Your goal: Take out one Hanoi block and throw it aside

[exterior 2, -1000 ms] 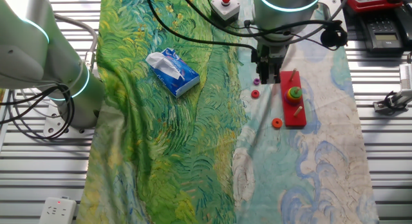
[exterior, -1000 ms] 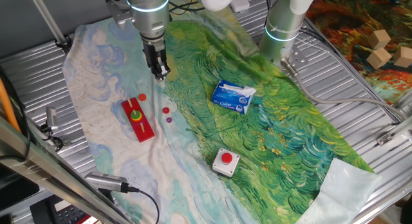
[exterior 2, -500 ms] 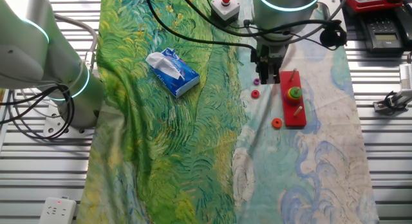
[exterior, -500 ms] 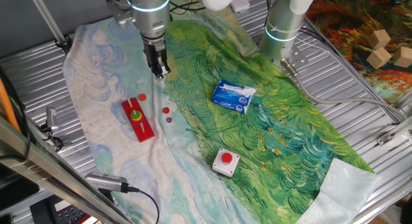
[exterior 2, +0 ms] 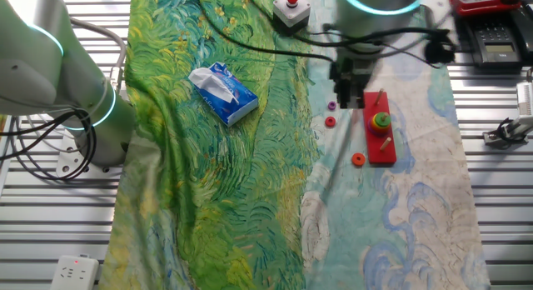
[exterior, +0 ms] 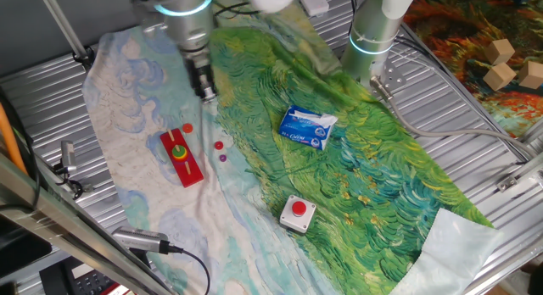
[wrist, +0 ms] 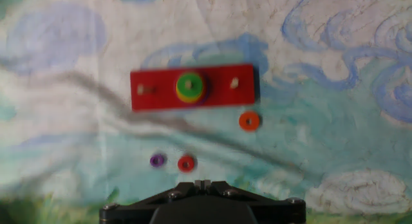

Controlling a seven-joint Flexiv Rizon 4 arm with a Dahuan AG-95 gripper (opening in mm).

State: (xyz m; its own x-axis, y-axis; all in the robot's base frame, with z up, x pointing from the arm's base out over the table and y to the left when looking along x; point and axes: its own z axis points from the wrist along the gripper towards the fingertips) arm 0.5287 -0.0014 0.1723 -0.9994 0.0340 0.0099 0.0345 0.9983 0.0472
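The green Hanoi block (wrist: pixel 190 84) sits on a yellow disc on the middle peg of the red board (wrist: pixel 154 98); it also shows in one fixed view (exterior: pixel 179 148) and the other fixed view (exterior 2: pixel 381 120). My gripper (exterior: pixel 206 92) is shut and empty, held above the cloth beyond the board's far end; it also shows in the other fixed view (exterior 2: pixel 346 97). In the hand view its fingertips (wrist: pixel 203 184) meet at the bottom edge. Orange (wrist: pixel 249 121), red (wrist: pixel 186 163) and purple (wrist: pixel 157 161) discs lie loose on the cloth beside the board.
A blue tissue pack (exterior: pixel 307 127) lies on the green part of the cloth. A box with a red button (exterior: pixel 298 212) stands nearer the front. A second arm's base (exterior: pixel 373 36) stands at the back. Wooden blocks (exterior: pixel 501 64) lie far right.
The arm has shifted a little to the left and away, with motion blur; the gripper stays shut. The discs and board have not moved.
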